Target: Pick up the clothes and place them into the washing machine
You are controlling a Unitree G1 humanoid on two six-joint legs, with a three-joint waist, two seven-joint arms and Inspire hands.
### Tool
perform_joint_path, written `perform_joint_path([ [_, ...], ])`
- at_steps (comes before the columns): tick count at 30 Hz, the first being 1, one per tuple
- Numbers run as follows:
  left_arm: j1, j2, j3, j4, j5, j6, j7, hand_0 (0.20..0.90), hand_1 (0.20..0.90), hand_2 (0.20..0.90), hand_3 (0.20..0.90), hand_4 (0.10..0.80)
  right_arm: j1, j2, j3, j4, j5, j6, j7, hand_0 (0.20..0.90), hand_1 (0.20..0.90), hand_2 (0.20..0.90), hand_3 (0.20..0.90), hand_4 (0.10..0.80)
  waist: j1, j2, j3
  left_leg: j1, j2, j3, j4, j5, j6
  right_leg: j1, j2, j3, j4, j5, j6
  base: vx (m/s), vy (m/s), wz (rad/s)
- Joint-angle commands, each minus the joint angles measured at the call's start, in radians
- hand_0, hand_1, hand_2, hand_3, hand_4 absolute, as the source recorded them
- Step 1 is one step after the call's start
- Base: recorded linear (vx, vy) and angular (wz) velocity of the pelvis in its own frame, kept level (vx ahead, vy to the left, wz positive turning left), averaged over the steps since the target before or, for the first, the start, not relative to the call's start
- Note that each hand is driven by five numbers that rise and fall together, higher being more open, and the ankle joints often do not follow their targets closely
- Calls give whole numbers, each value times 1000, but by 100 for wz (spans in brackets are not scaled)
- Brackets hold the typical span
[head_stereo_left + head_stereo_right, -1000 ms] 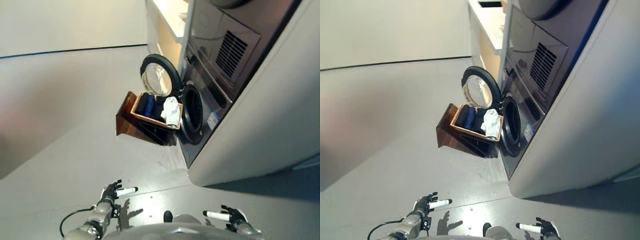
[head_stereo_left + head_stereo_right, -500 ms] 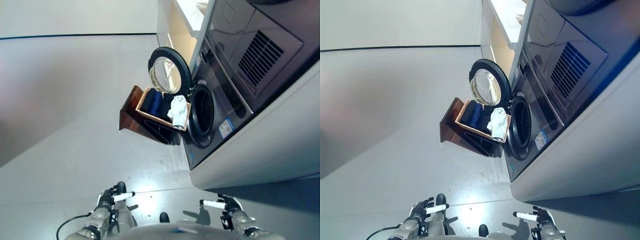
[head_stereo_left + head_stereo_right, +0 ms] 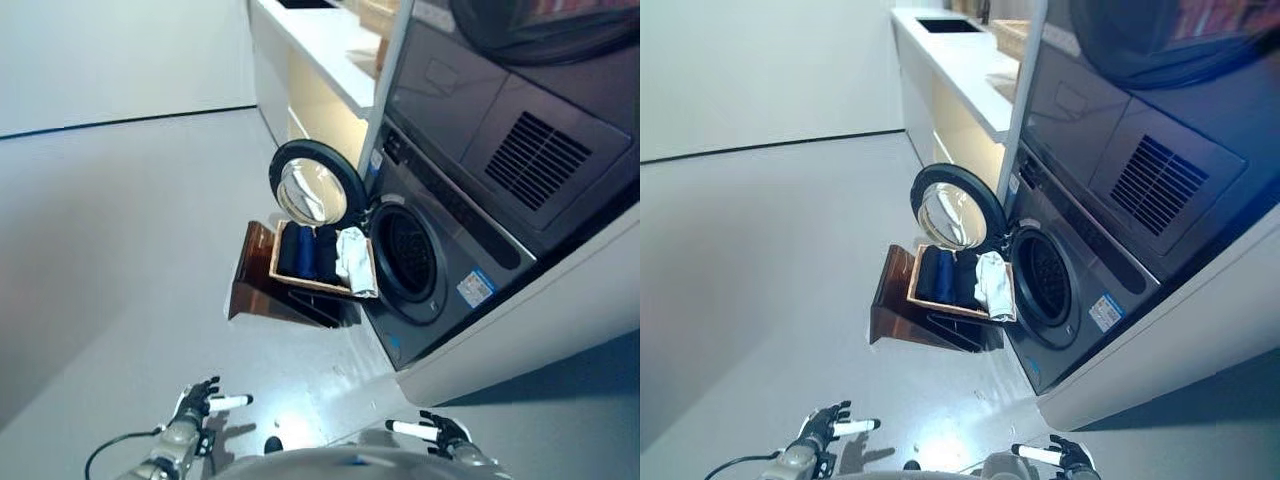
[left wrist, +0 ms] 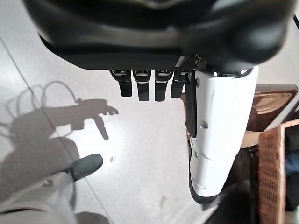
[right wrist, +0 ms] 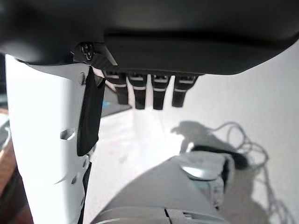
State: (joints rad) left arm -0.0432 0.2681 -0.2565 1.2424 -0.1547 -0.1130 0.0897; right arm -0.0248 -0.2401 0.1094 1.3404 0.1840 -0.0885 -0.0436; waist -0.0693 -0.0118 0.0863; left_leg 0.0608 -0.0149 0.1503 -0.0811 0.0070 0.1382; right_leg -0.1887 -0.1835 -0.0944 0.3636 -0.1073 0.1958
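A wooden basket (image 3: 262, 272) stands on a low brown stool beside the washing machine (image 3: 432, 262). In it lie dark blue clothes (image 3: 300, 250) and a white garment (image 3: 354, 262) draped over the rim nearest the drum. The machine's round door (image 3: 312, 187) is swung open above the basket, and the dark drum opening (image 3: 405, 254) shows. My left hand (image 3: 195, 403) hangs low at the lower left, open and holding nothing, far from the basket. My right hand (image 3: 440, 435) is at the lower right, open and holding nothing too.
A second appliance with a vent grille (image 3: 540, 158) is stacked above the washer. A white counter (image 3: 320, 40) with a sink (image 3: 952, 24) runs along the far wall behind the machine. Grey floor (image 3: 120, 220) spreads out to the left of the basket.
The whole view has shifted as the camera moved: the counter and upper appliance show more. Both hands stay low, open and holding nothing. Basket and clothes are unmoved.
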Motion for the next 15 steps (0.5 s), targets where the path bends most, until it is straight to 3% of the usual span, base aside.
perform_joint_path([
  [1,-32,10,44,-29,34,-42,-1,900,900,900,900,800,18,-59,14,4,-22,2,-25,900,900,900,900,800,-34,-19,28,3,16,-43,92,-100,-155,19,-9,-102,-321,236,-26,369,3,-38],
  [2,-37,6,48,-31,32,-43,1,900,900,900,900,800,18,-60,10,2,-25,4,-28,900,900,900,900,800,-36,-21,30,27,11,-37,90,-115,-159,5,-22,-138,-366,267,-10,257,5,-30],
  [3,-37,6,48,-31,32,-43,1,900,900,900,900,800,18,-60,10,2,-25,4,-28,900,900,900,900,800,-36,-21,31,28,11,-37,90,-115,-159,6,-21,-138,-367,267,-10,382,9,-29],
  [4,-46,-17,11,-42,44,-44,6,900,900,900,900,800,-121,-27,62,22,-4,31,-42,900,900,900,900,800,-5,-9,23,79,16,-29,67,-129,-170,-5,-47,-227,-423,298,10,354,2,-41],
  [5,-47,-23,20,-53,32,-45,5,900,900,900,900,800,-43,-54,31,30,-13,18,-36,900,900,900,900,800,-18,-14,17,98,9,-23,50,-133,-171,-15,-48,-242,-434,304,14,452,1,-33],
  [9,-41,-13,27,-92,38,-45,-1,900,900,900,900,800,27,-77,-28,50,-4,18,-29,900,900,900,900,800,-62,-17,1,157,13,-41,32,-150,-186,-14,-17,-135,-431,328,9,284,-62,39],
  [11,-40,-15,25,-103,38,-46,-2,900,900,900,900,800,29,-79,-28,44,1,15,-30,900,900,900,900,800,-59,-17,-3,165,22,-49,38,-150,-192,-4,-13,-136,-427,340,5,211,-124,32],
  [15,-43,-12,1,-139,39,-45,-1,900,900,900,900,800,27,-79,-22,21,42,2,-29,900,900,900,900,800,-69,1,-30,174,77,-66,92,-124,-228,20,37,-146,-382,291,-36,201,-167,-4],
])
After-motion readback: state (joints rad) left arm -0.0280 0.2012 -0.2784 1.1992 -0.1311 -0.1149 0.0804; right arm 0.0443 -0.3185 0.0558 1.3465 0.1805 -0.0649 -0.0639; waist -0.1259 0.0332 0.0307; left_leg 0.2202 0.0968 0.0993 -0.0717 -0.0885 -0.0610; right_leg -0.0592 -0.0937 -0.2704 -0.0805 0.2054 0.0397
